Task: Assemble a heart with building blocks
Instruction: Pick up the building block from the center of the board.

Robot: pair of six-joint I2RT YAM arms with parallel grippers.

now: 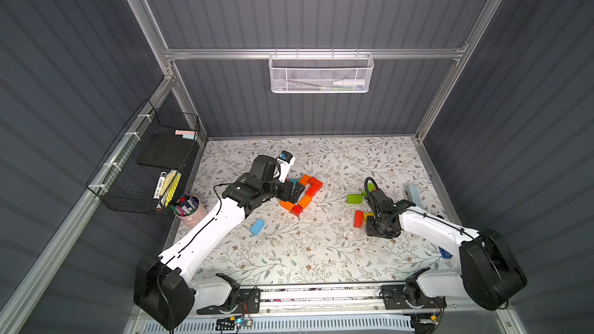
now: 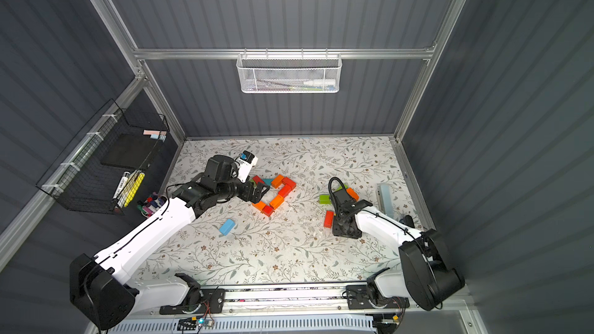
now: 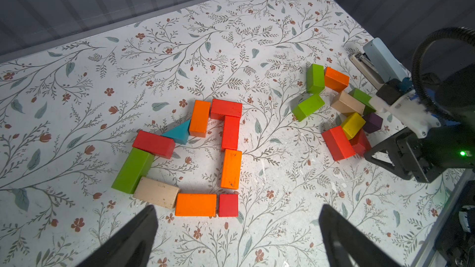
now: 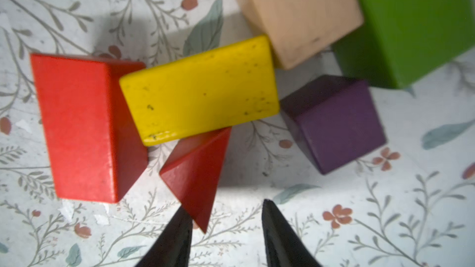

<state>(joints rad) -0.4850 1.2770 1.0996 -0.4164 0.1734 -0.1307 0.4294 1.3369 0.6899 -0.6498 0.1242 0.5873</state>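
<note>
Our right gripper (image 4: 226,209), jaws apart and holding nothing, hangs low over the loose pile near the right edge of the table (image 1: 321,252), one jaw just beside the tip of a red wedge (image 4: 195,173). A yellow block (image 4: 198,91) rests across that wedge and a red brick (image 4: 77,127); a purple cube (image 4: 336,127), a tan block (image 4: 295,14) and a green block (image 4: 411,21) lie close by. We judge these painted wooden pieces light, stiff and rather slick, the wedge best pinched across its flat triangular ends, never its slope. Our left gripper (image 3: 241,214), jaws wide and empty, hovers beside the half-built heart (image 3: 231,169) near the table's middle.
</note>
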